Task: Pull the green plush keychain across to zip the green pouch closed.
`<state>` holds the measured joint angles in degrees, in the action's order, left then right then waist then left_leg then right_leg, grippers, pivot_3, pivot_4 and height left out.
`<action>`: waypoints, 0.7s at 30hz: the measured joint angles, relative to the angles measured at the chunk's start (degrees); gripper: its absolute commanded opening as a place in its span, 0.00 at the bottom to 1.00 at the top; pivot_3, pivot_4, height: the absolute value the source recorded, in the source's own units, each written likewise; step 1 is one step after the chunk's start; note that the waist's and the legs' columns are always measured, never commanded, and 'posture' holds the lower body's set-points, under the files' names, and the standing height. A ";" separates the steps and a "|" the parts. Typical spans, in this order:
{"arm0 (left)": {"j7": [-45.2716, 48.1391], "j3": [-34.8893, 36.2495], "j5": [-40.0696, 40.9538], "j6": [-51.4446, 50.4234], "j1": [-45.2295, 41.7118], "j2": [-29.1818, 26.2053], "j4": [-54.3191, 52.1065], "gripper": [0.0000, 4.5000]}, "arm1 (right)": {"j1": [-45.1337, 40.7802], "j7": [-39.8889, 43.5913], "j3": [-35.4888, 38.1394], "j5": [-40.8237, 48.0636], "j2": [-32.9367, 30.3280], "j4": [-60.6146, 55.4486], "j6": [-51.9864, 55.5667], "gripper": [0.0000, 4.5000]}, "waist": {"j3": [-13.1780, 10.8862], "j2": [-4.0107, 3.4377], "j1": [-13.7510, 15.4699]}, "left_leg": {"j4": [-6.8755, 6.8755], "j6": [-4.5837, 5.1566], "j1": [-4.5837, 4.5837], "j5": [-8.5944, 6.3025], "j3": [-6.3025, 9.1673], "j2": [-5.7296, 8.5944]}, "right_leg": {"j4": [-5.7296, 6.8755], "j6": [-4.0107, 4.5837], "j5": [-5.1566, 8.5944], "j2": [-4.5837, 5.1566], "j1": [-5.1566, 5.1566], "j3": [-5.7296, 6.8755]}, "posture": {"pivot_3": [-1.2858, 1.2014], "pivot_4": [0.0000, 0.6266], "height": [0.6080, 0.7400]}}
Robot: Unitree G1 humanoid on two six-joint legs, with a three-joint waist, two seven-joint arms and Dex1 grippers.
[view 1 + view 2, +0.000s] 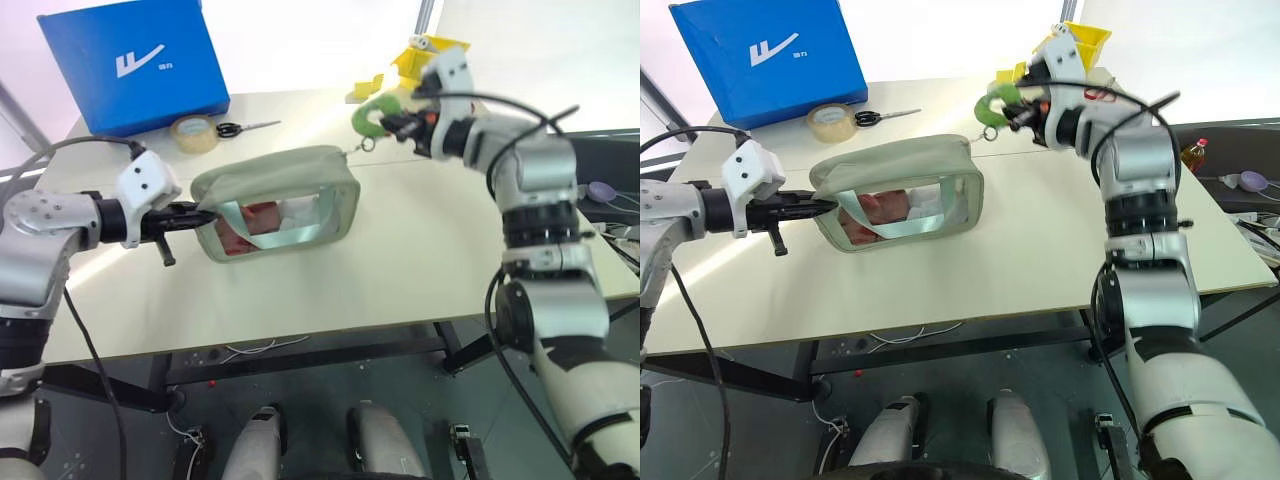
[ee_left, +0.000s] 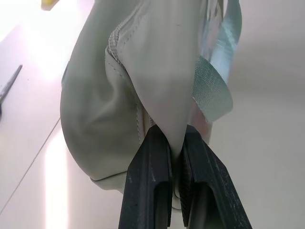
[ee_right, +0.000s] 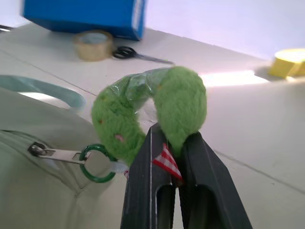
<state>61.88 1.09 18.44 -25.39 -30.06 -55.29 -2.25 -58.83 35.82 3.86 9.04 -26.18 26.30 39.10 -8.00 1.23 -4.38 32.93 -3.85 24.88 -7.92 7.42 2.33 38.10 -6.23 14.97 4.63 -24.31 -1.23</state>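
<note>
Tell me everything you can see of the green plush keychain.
The green plush keychain is a small, fuzzy, lime-green charm, curled like a horseshoe, partly wrapped in clear film, with small pink specks. The right gripper is shut on its lower end, beside a red-and-white tag. A green ring below it links to the metal zipper pull of the green pouch. It hangs above the table, just past the pouch's far right corner.
</note>
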 measured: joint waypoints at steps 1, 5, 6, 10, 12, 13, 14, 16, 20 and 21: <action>0.12 -0.37 -0.06 0.02 0.00 0.25 0.20 0.00 | 2.00 -1.53 0.26 0.04 0.23 -0.22 0.00 0.01 | 0.03 0.00 0.01 | 0.02 0.00 0.00 0.00 0.00 0.00 | 0.00 0.00 0.00 0.00 0.02 0.00 | 0.52 0.00 1.00; 0.50 -0.92 -0.58 0.16 -0.60 0.45 2.33 0.00 | 8.61 -8.40 1.43 0.10 5.05 0.01 -0.88 0.01 | 0.17 0.03 -0.41 | 0.00 0.01 -0.14 0.00 -0.01 -0.02 | 0.03 0.00 0.00 -0.02 0.13 -0.01 | 0.52 0.00 1.00; 0.54 -1.11 -0.93 0.16 -1.23 0.45 2.83 0.00 | 9.44 -9.77 1.42 0.13 6.94 0.44 -1.17 0.01 | 0.19 0.04 -0.56 | 0.00 0.01 -0.20 0.00 0.00 -0.03 | 0.03 0.00 0.00 -0.04 0.20 -0.01 | 0.52 0.00 1.00; 0.81 -1.44 -1.69 0.17 -2.22 0.46 3.47 0.00 | 11.47 -12.51 0.28 0.21 12.65 1.46 -1.93 0.01 | 0.20 0.03 -1.26 | -0.02 0.02 -0.49 -0.01 0.02 -0.03 | -0.03 -0.01 0.00 -0.04 0.54 0.00 | 0.52 0.00 1.00; 1.12 -1.45 -1.73 0.14 -2.22 0.48 3.46 0.00 | 12.76 -12.03 -1.47 0.26 14.02 -0.14 -1.31 0.01 | 0.26 0.08 -1.28 | -0.01 0.03 -0.56 -0.01 0.06 -0.03 | -0.03 -0.01 0.01 -0.05 0.61 0.03 | 0.52 0.00 1.00; 1.15 -1.45 -1.75 0.11 -2.20 0.48 3.44 0.00 | 13.63 -11.40 -2.35 0.37 14.38 -1.39 -0.48 0.01 | 0.29 0.08 -1.27 | -0.01 0.03 -0.58 -0.02 0.07 -0.03 | -0.04 -0.01 0.01 -0.05 0.64 0.03 | 0.52 0.00 1.00; 1.14 -1.45 -1.76 0.07 -2.18 0.48 3.44 0.00 | 14.42 -10.60 -3.11 0.76 14.52 -2.58 0.40 0.01 | 0.30 0.07 -1.26 | -0.01 0.03 -0.59 -0.02 0.08 -0.03 | -0.05 -0.01 0.01 -0.05 0.66 0.04 | 0.52 0.00 1.00; 1.01 -1.39 -1.78 0.00 -1.89 0.48 3.25 0.00 | 15.01 -8.81 -3.47 1.66 14.23 -4.36 2.06 0.16 | 0.31 0.07 -1.25 | 0.00 0.03 -0.62 -0.02 0.08 -0.03 | -0.06 -0.01 0.01 -0.05 0.69 0.05 | 0.52 0.00 1.00; 0.44 -1.30 -1.71 -0.08 -0.99 0.51 2.91 0.08 | 13.67 -4.93 -3.27 3.16 9.73 -6.09 3.19 0.58 | 0.37 0.08 -1.12 | 0.02 0.04 -0.64 -0.03 0.12 -0.03 | -0.08 -0.01 0.01 -0.04 0.75 0.09 | 0.52 0.00 1.00; 0.30 -1.28 -1.70 -0.07 -0.96 0.54 2.75 0.17 | 12.61 -3.54 -3.32 3.13 7.48 -5.93 2.90 0.69 | 0.37 0.07 -1.05 | 0.04 0.04 -0.64 -0.03 0.12 -0.02 | -0.08 -0.01 0.01 -0.04 0.75 0.10 | 0.52 0.00 1.00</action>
<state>62.17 -0.19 16.75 -25.47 -31.02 -54.75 0.50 -46.22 32.29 0.53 12.17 -18.69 20.38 42.00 -7.63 1.31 -5.44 32.96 -3.81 24.24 -7.95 7.54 2.31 38.02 -6.24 14.98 4.59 -23.56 -1.14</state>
